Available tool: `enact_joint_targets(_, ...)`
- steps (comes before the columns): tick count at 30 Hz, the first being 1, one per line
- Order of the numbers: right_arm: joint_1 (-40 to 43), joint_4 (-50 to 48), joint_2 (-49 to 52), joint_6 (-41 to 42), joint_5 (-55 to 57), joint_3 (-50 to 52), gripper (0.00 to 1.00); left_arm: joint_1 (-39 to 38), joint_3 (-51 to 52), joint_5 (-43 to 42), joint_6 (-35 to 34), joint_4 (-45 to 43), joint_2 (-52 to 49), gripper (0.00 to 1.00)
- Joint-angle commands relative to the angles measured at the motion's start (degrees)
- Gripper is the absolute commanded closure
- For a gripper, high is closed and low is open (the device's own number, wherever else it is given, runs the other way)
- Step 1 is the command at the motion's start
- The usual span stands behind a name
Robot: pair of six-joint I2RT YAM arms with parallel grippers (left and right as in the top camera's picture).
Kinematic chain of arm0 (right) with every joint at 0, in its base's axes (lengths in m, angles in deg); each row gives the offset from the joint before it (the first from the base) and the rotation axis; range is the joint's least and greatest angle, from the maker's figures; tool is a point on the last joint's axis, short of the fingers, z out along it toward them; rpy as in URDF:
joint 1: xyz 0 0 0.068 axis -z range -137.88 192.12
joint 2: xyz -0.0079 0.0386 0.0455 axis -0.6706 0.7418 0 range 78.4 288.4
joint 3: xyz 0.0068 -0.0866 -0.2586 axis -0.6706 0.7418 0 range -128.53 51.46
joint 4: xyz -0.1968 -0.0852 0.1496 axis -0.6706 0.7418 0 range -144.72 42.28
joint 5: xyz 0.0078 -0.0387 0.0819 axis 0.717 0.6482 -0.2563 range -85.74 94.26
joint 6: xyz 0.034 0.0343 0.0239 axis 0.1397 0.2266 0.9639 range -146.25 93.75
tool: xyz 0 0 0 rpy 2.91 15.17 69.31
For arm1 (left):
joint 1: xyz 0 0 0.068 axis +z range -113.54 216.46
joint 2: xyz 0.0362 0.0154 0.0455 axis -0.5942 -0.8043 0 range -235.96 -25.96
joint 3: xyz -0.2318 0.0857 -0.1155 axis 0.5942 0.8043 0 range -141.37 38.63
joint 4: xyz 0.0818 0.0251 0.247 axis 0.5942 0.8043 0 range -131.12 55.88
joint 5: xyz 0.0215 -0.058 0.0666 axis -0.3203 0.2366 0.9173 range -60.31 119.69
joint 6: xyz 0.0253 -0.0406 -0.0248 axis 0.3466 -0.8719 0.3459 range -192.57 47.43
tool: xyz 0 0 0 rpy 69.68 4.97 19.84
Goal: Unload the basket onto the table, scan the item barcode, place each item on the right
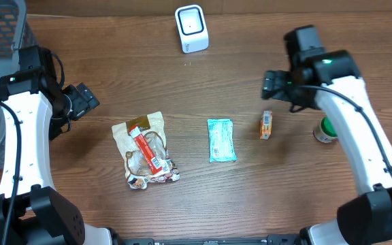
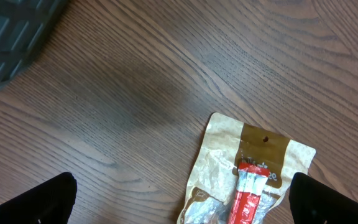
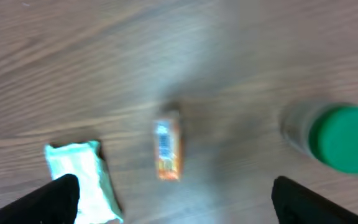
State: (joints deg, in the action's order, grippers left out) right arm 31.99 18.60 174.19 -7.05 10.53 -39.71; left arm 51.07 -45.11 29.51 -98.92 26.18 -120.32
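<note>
While I've got the overhead feed up, I'm placing everything off the white scanner (image 1: 191,28) standing at the far side of the table. The small orange box (image 1: 267,125) lies on the wood to the scanner's right and nearer my side, well apart from it. My right gripper (image 1: 272,85) hangs right of the scanner too, between it and the box. On the wrist cam its fingers (image 3: 55,196) are spread wide and the box is down on the table, not gripped. The left gripper (image 1: 87,101) is off to the scanner's left, jaws also wide apart, over bare table to the left of a brown snack bag (image 1: 145,151). A teal packet (image 1: 221,140) lies nearer me than the scanner. A green-capped bottle (image 1: 325,130) is furthest to the scanner's right.
</note>
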Motion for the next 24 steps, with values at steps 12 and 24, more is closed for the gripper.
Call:
enact_joint_targets(12, 3.4, 0.2, 0.4, -0.2, 0.3, -0.2, 0.00, -0.4, -1.2, 0.2, 1.1, -0.1, 0.0, 0.00)
enact_joint_targets(24, 3.4, 0.3, 0.4, -0.2, 0.3, -0.2, 0.00, -0.4, -1.2, 0.2, 1.1, -0.1, 0.0, 0.00)
